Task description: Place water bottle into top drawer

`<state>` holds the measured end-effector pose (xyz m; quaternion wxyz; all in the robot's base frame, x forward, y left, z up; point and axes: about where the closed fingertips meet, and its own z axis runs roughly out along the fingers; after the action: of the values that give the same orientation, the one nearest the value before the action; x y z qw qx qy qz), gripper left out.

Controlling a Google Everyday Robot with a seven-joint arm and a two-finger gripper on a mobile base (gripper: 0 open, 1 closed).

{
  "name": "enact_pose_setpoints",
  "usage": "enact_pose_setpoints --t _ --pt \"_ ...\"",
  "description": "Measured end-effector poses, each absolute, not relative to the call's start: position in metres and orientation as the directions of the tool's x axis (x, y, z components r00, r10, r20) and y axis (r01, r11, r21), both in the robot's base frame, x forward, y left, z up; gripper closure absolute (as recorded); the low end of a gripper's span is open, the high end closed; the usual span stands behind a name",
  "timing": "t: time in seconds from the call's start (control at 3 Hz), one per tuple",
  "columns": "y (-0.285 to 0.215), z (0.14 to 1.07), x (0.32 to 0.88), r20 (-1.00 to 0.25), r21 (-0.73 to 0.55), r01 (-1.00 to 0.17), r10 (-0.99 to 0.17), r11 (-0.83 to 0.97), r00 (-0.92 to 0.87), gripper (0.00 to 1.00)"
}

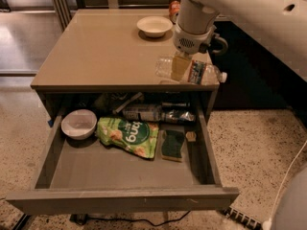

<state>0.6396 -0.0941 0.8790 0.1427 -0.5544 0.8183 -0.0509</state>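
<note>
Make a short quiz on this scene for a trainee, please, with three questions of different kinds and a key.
1. True or false: the water bottle already lies inside the top drawer.
2. Where is the gripper? A: over the table, at the water bottle. B: inside the top drawer. C: down by the floor.
3. Fill in: in the open drawer, the green snack bag lies between the white bowl and the ____.

Key: 1 false, the gripper holds it over the table near the right front corner. 2 A. 3 sponge.
</note>
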Motion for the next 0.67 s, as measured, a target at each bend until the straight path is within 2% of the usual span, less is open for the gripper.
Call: enact_pose_setpoints --t 0.67 --pt "-0.1 0.852 0.606 -0.188 -0.178 -0.907 -0.918 0.382 -0.35 1.0"
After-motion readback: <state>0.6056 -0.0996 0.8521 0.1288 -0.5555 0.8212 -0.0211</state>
